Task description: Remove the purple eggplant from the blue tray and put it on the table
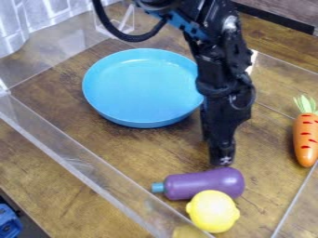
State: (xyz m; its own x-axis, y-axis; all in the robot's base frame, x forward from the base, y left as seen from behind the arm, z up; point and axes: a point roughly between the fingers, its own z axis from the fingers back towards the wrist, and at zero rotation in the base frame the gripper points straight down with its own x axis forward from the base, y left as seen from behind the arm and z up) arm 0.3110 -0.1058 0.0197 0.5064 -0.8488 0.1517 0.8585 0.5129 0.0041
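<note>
The purple eggplant lies on the table, outside the blue tray, toward the near side of the scene. It lies on its side, its teal-green stem cap pointing left. Its right part is just beside the yellow lemon, which sits nearer still. The blue tray rests well apart from the eggplant, farther away and to the left, and nothing can be seen lying inside it. The orange carrot lies at the right edge, its green top pointing to the far side. The black gripper reaches down from the far side, right of the tray, with its tip close above the eggplant's far edge. Whether its fingers are open or closed cannot be told, as they blur into one dark shape; no grip on the eggplant shows. Clear acrylic walls border the wood-grain surface.
</note>
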